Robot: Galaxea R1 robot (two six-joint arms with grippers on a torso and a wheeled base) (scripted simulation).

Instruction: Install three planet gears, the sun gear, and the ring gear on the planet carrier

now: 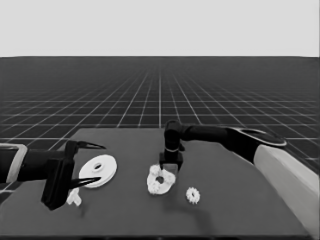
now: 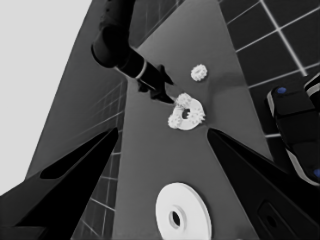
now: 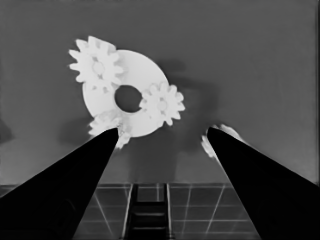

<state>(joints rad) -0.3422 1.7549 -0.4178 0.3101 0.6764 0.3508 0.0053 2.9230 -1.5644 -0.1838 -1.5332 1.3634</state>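
The planet carrier, the smaller round part (image 1: pixel 153 176), lies mid-table with three planet gears (image 3: pixel 95 64) on its face; one of them is partly hidden behind a finger in the right wrist view. A fourth small gear (image 1: pixel 193 195) lies loose on the table to the right of it. My right gripper (image 1: pixel 170 169) hangs just above the carrier's far edge, open, with nothing between its fingers (image 3: pixel 75 175). The ring gear, the larger round part (image 1: pixel 98 171), lies flat at the left. My left gripper (image 1: pixel 96 163) waits over it, open and not holding it.
A thin white piece (image 1: pixel 74 197) lies near the table's front left, below the left arm. The right arm's pale grey part (image 1: pixel 287 172) crosses the lower right. Dark machinery with blue lights (image 2: pixel 295 125) shows past the table's edge.
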